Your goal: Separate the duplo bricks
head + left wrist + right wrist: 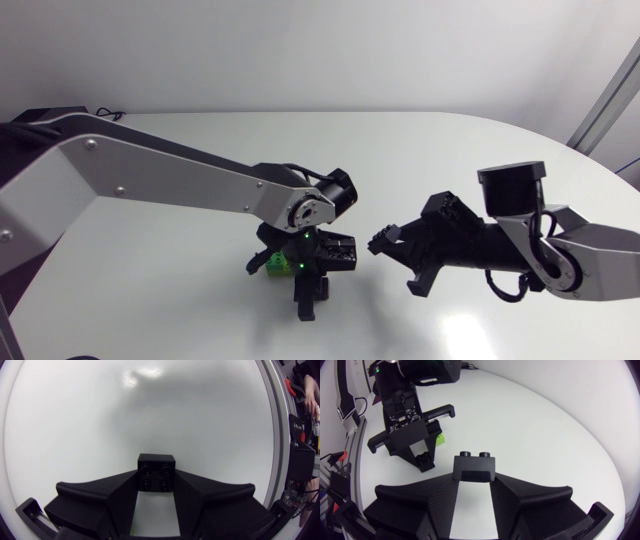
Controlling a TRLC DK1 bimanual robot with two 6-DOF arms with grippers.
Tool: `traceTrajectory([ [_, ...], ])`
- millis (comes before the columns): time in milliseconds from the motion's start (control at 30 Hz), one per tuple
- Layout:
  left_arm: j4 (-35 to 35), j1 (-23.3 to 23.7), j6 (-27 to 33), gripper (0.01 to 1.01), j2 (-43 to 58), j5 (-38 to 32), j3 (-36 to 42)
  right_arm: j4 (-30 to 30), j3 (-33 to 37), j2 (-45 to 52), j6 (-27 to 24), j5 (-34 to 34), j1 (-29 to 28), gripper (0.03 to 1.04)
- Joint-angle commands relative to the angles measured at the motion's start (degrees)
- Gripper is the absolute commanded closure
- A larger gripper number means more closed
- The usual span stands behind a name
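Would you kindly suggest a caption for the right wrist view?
Right gripper shut on a black brick, facing the left gripper clamping a second black brick.

overhead plus wrists, left hand [310, 300] shared

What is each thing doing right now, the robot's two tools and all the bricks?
left tool: shut on the left black brick.
left black brick: held at the fingertips, joined to no other brick.
right tool: shut on the right black brick.
right black brick: held at the fingertips, on its own.
green brick: on the table, not held.
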Motion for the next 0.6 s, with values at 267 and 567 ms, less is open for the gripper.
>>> traceTrajectory([
  [267, -2.66, 1.35, -2.02, 0.097, -3.53, -0.42, -1.43, 5.23, -0.58, 6.84, 2.02, 3.03, 3.04, 0.76],
  [567, -2.75, 2.58, -2.19, 0.067, -6.43, 5.38, 0.77, 6.28, 0.3, 9.12, 2.38, 3.21, 3.75, 0.75],
])
